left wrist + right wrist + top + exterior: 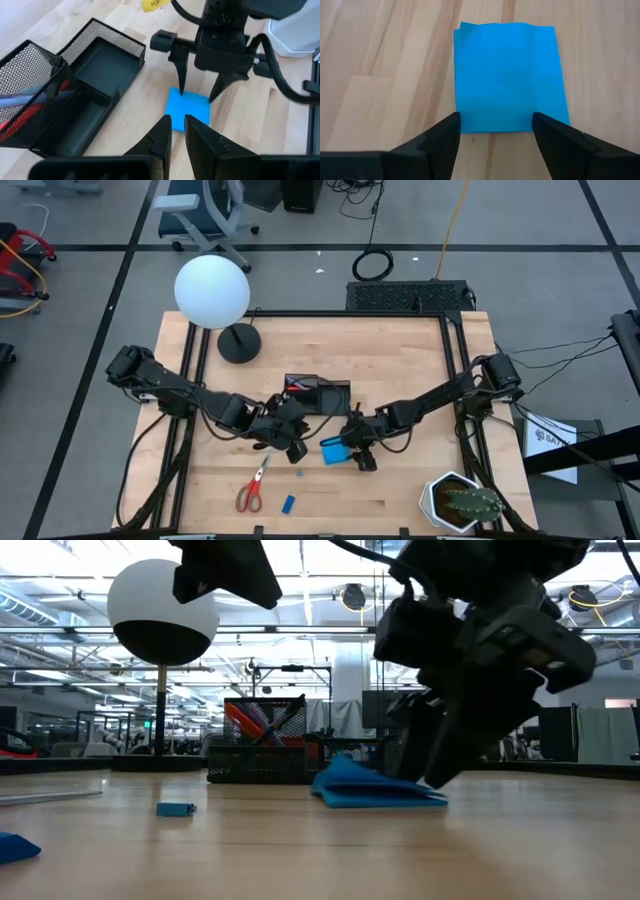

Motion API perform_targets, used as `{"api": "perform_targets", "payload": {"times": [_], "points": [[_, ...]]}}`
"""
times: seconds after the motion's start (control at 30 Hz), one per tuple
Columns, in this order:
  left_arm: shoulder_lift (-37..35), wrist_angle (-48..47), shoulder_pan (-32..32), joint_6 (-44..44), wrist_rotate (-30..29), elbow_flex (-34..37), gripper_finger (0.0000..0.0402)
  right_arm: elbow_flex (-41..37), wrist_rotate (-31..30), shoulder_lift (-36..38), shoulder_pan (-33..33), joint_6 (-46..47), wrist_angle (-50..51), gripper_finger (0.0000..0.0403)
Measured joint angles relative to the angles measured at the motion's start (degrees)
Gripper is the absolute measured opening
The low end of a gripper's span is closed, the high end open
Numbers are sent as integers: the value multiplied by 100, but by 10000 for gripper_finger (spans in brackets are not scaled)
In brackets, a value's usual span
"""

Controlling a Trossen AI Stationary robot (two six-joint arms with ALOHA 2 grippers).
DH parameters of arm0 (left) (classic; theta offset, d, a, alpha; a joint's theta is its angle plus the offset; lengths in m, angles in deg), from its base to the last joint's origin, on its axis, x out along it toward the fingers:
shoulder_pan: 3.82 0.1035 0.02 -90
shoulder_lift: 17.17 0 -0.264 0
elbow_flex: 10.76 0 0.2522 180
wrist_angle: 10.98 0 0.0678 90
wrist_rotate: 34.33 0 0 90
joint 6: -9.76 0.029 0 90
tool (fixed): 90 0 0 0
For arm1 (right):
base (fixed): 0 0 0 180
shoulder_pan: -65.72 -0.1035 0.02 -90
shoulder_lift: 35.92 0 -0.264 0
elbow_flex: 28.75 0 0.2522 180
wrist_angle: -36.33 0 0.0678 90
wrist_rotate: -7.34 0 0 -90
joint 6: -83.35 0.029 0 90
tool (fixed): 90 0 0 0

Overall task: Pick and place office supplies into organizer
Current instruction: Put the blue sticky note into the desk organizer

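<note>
The blue square notepad lies flat on the wood in front of the black mesh organizer. My right gripper is open and tipped down at the notepad's edge nearest to it. My left gripper hovers on the notepad's other side, its fingers a narrow gap apart, holding nothing. A red item and pens stand in the organizer's tall compartment. Red-handled scissors and a blue eraser lie near the table's near edge. My right gripper comes slanting down from the table's right, one fingertip at the corner of the notepad's near edge and the other over that edge. Whether the fingertips touch the paper, I cannot tell. The notepad lies on the table.
A lamp with a white globe and round black base stands at the far left. A potted cactus sits at the near right corner. A small blue piece lies between the scissors and the notepad. Black rails frame the table.
</note>
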Motion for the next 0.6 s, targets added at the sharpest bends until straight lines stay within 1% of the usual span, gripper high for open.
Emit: {"api": "perform_targets", "payload": {"times": [0.13,0.23,0.3,0.37,0.43,0.6], "points": [[0,2,39,-16,41,0,56,-5,102,-265,0,1,-203,230],[0,2,39,-44,134,0,56,-4,172,-515,4,78,-258,214],[0,0,39,-64,140,0,56,11,212,-680,2,210,-333,199],[0,2,39,-113,145,0,56,20,430,-818,14,325,-394,182],[0,-1,39,-173,173,0,56,24,502,-893,14,462,-513,161],[77,-45,39,23,829,2,56,-26,667,-850,7,670,-873,119]]}}
